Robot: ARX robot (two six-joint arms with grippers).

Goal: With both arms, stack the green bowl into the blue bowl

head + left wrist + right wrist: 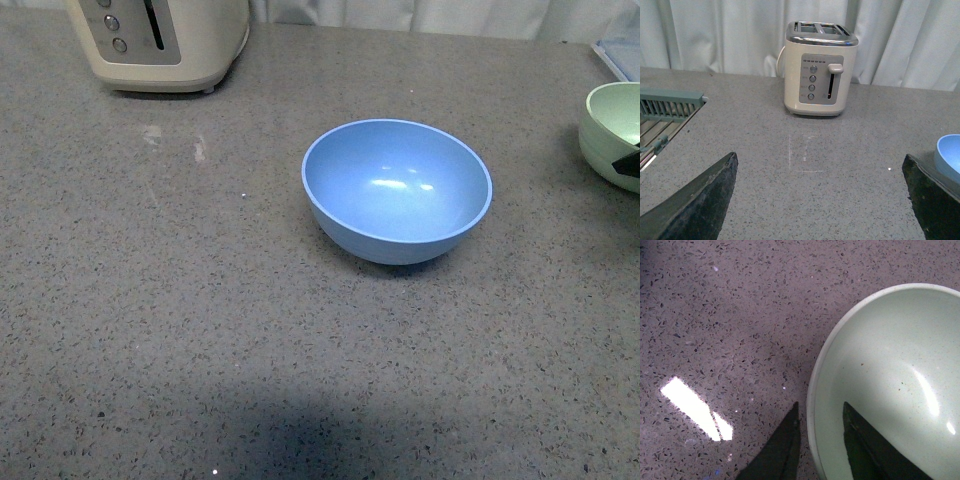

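Right gripper [820, 407] straddles the green bowl's [890, 365] rim, one finger inside and one outside; whether it pinches yet I cannot tell. Left gripper [820, 156] hangs wide open, holding nothing. The green bowl sits at the counter's [200, 300] far right, well apart from the blue bowl [396, 190] in the middle. It looks light, stiff and smooth, so a firm rim pinch seems wise

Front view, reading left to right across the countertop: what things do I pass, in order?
toaster → blue bowl → green bowl, cut off by the right edge of the picture.
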